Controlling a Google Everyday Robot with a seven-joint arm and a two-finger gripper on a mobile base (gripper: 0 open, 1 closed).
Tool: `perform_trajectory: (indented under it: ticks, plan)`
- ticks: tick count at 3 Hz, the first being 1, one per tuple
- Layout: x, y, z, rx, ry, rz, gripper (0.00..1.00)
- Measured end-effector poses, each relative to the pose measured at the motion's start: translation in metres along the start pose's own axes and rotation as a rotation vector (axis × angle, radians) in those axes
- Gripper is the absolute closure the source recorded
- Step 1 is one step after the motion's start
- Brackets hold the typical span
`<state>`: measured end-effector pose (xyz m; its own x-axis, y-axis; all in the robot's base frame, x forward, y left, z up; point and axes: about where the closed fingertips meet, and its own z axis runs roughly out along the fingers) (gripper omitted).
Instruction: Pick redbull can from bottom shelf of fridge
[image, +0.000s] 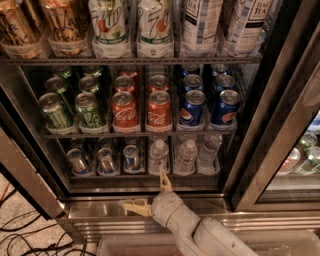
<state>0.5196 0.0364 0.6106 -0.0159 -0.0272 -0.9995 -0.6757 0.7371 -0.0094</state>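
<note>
Three slim blue-and-silver redbull cans (131, 156) stand in the left lanes of the bottom shelf (145, 184) of the fridge (150, 212), seen from above with their silver tops showing. My gripper (146, 190) is open and empty, just in front of the shelf's front edge and below it. One finger points up toward the water bottles and the other points left over the steel sill. It sits slightly to the right of the nearest redbull can and is not touching anything.
Water bottles (186, 153) fill the right lanes of the bottom shelf. The rack above holds green cans (89, 109), red Coca-Cola cans (125, 109) and blue Pepsi cans (192, 106). A closed glass door (280, 125) stands at the right. Cables (30, 235) lie on the floor at the left.
</note>
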Motion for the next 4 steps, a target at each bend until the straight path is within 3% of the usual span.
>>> perform_trajectory:
  ticks: [1,3,4]
  plan:
    - [0.0008,-0.0009,0.0001,0.004,0.004,0.0,0.0]
    - [0.0007,-0.0009,0.0001,0.003,0.004,0.0,0.37]
    - [0.0007,-0.0009,0.0001,0.003,0.004,0.0,0.34]
